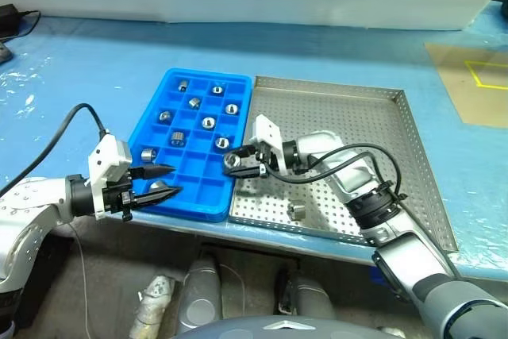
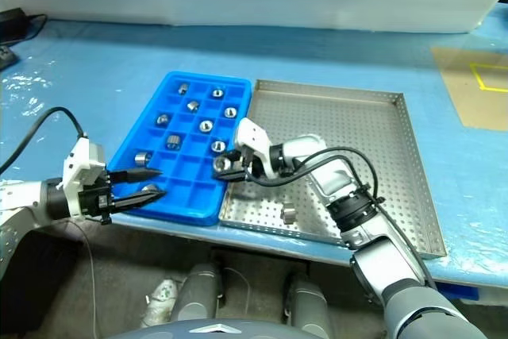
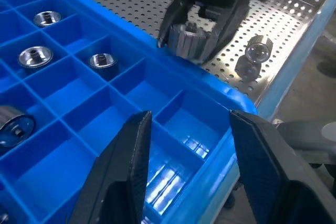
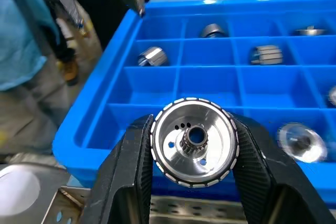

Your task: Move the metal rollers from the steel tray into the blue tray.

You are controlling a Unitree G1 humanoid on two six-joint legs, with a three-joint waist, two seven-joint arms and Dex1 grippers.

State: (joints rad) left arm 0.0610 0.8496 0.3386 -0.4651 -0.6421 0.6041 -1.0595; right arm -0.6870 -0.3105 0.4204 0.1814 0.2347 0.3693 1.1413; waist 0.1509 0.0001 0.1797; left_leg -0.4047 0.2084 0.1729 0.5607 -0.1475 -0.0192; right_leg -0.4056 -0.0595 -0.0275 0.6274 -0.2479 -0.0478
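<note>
Steel roller [image 4: 192,141] clamped in right claw [image 1: 236,163] at blue tray [image 1: 159,105] rim could slip into a filled compartment; left claw [image 1: 163,179] hangs released

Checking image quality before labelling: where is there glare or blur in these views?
Right wrist view: the round silvery metal roller held between the black fingers is sharp, while another roller looks smeared. Left wrist view: glare streaks on the bright blue compartmented plastic tray's floor.
</note>
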